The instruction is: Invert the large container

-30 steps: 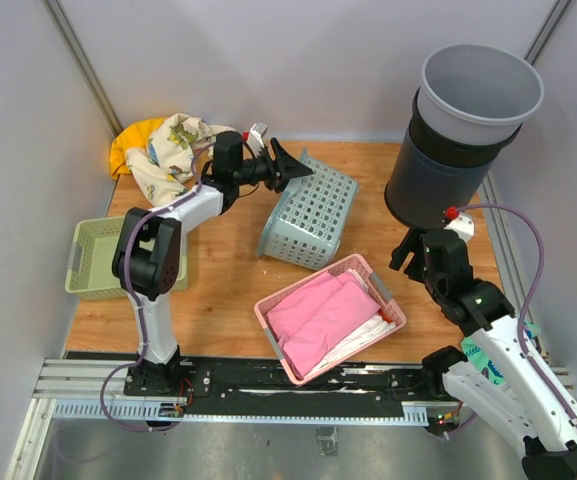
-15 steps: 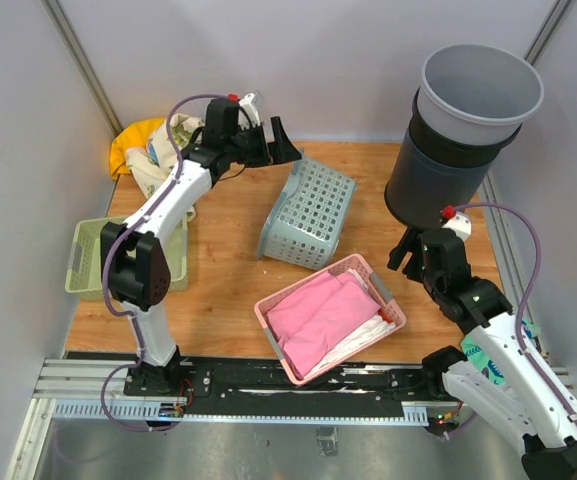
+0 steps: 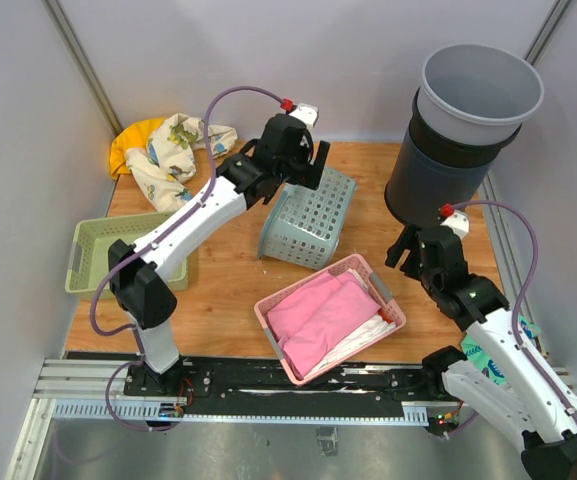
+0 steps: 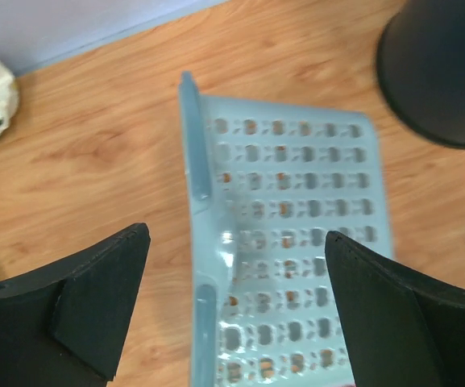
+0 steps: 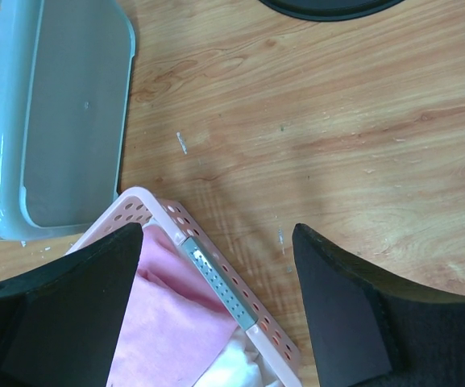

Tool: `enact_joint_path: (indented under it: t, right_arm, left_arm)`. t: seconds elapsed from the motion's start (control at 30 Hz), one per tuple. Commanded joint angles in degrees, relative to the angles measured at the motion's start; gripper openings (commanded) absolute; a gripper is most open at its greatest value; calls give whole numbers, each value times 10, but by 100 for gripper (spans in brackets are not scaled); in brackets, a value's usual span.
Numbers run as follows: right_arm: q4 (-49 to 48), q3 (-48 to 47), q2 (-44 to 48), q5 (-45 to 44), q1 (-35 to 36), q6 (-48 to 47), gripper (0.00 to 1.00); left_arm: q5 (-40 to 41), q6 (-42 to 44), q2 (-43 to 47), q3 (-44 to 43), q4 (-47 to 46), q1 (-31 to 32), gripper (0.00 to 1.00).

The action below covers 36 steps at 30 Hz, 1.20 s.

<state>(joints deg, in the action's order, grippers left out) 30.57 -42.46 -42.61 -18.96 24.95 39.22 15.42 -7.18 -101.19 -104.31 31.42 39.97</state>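
Jaws of the left gripper [image 4: 236, 240] stand wide apart and hold nothing. They hang directly over the large container [image 3: 313, 215], a pale blue perforated basket. It lies tipped on its side on the wooden table [image 3: 223, 290], one perforated wall uppermost and the solid base facing right, so it is not yet inverted. Its long rim runs lengthwise between the two fingers.

The left arm is plainly the nearer. The right gripper [image 5: 216, 230], likewise wide and empty, hangs apart over bare board beside the pink basket [image 3: 330, 315].

The pink basket sits just beside the container's near corner and the black bin [image 3: 433, 180] stands to its right. Judgement: room for tipping is tight on those sides.
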Motion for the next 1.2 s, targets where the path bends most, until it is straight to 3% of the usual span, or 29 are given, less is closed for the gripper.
enact_joint_path:
  t: [0.0, 0.37, 0.6, 0.87, 0.93, 1.03, 1.17]
  right_arm:
    - [-11, 1, -16, 6, -8, 9, 77]
    - [-19, -2, -36, 13, -8, 8, 77]
    - [-21, -4, -43, 15, -8, 4, 77]
    - [-20, 3, -32, 15, -8, 4, 77]
    - [-19, 3, -31, 15, -8, 4, 76]
    - [-17, 4, -28, 14, -8, 4, 77]
    - [-15, 4, -24, 12, -8, 4, 76]
  left_arm:
    - [116, 22, -53, -17, 55, -5, 92]
    - [87, 10, -85, -7, 53, -5, 75]
    - [63, -1, -97, -10, 56, -13, 44]
    - [14, -16, -94, -14, 57, -38, 21]
    - [12, -20, -90, -19, 57, -42, 20]
    - [-47, -47, -73, -18, 45, -66, 18]
    - [-206, -107, -29, 36, -23, -131, 17]
